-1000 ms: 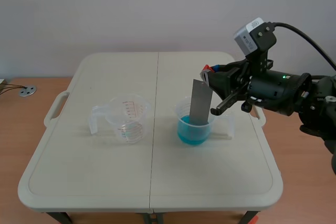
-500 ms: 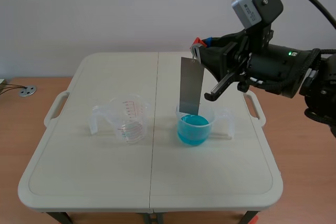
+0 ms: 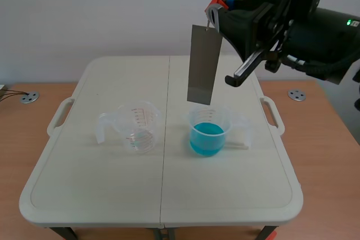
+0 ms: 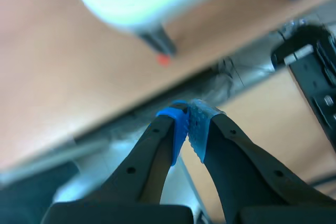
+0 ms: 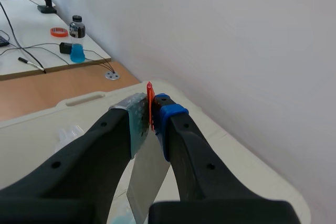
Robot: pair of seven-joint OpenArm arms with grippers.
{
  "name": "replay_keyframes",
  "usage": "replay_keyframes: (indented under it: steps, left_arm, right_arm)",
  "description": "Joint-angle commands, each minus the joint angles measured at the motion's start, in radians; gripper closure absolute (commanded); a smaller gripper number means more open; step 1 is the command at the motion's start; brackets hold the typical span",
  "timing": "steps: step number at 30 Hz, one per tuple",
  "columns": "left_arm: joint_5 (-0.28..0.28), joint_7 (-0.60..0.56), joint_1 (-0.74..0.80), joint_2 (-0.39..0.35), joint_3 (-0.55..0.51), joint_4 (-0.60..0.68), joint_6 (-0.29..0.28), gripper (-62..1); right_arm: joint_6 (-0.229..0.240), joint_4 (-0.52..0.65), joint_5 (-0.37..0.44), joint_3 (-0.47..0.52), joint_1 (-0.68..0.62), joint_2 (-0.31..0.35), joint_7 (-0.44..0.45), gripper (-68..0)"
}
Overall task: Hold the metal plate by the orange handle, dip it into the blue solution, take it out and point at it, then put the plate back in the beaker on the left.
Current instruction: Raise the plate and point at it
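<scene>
Grey metal plate (image 3: pixel 202 63) hangs directly below the right gripper (image 5: pixel 151 121), whose fingers are clamped on the orange handle (image 3: pixel 214 0), its lower edge clear above the blue solution (image 3: pixel 207 137). The dip looks done. Pointing comes next, which calls for the left gripper (image 4: pixel 189 121), closed on nothing, to come up to the plate. Red graduations on the left beaker (image 3: pixel 136 127) are too small to read

Black end effector (image 4: pixel 188 121), blue dotted pads (image 4: pixel 177 127)

Plate (image 3: pixel 202 64) above right-hand beaker (image 3: pixel 209 134)
</scene>
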Motion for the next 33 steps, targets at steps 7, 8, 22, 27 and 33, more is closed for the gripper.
replay_keyframes:
  steps: [7,8,22,27,33]
  left_arm:
    - [-0.006,0.005,-0.17,-0.072,-0.001,0.032,-0.003,-1.6]
    - [-0.006,0.005,-0.197,-0.072,-0.001,0.032,-0.003,-1.6]
    - [-0.006,0.061,-0.569,-0.068,0.147,0.031,-0.117,-1.6]
    - [-0.006,0.087,-0.68,-0.068,0.282,0.031,-0.118,-1.6]
    - [-0.007,0.139,-0.786,-0.068,0.422,0.029,-0.118,-1.6]
  right_arm:
    - [0.007,0.07,0.037,0.023,0.011,0.011,-0.004,-1.3]
    - [0.007,0.075,0.037,0.022,0.011,0.011,-0.005,-1.3]
    - [0.007,0.095,0.037,0.023,0.012,0.011,-0.004,-1.3]
    - [0.007,0.095,0.037,0.023,0.012,0.011,-0.004,-1.3]
    - [0.007,0.095,0.037,0.023,0.012,0.011,-0.004,-1.3]
